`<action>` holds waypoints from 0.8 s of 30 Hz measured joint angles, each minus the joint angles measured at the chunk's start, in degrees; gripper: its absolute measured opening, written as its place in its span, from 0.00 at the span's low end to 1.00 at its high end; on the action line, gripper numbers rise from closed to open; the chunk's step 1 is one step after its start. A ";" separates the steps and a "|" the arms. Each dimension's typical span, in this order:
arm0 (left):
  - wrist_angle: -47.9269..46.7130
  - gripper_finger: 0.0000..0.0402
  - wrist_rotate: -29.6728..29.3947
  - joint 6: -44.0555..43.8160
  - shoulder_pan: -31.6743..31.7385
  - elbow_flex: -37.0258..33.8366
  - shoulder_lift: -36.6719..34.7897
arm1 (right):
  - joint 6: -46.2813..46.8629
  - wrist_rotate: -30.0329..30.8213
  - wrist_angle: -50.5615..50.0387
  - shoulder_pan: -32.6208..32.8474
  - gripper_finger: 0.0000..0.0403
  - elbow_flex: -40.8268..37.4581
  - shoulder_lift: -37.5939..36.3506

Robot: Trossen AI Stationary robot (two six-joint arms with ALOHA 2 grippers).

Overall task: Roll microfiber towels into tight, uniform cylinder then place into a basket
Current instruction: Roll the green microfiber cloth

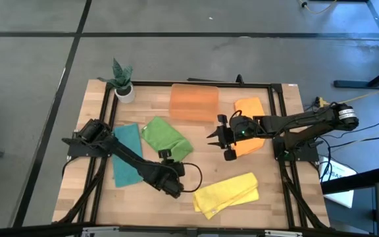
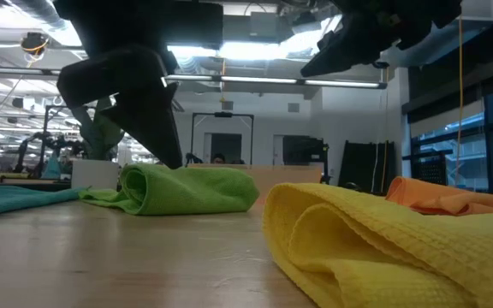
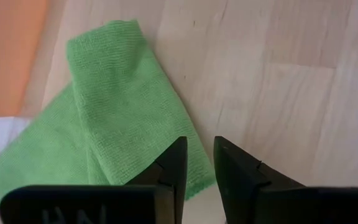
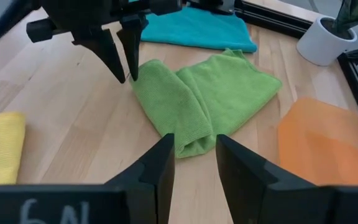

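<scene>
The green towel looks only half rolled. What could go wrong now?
The soft green microfiber towel is loosely folded, one flap spread wide, so it may roll lumpy instead of tight.

The left gripper sits at the towel's corner with fingers nearly closed; it might pinch only an edge and drag the cloth.

The right gripper is open near the same towel, so the two dark arms could bump. The translucent orange plastic basket is close behind, too.

A small white pot (image 1: 125,93) holding a green plant (image 1: 120,72) is seen at the far left corner of the wooden table (image 1: 196,148), just inside its black frame (image 1: 193,83). Grey floor (image 1: 31,79) is shown around the table.
</scene>
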 joint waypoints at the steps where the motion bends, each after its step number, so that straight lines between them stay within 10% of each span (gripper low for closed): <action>1: 0.01 0.19 0.16 0.03 0.16 0.00 -0.02 | 0.00 -0.01 0.02 0.00 0.30 0.00 0.00; 24: -1.65 0.20 0.50 7.75 1.09 0.00 5.44 | 0.13 -0.04 -0.53 0.00 0.30 0.00 0.07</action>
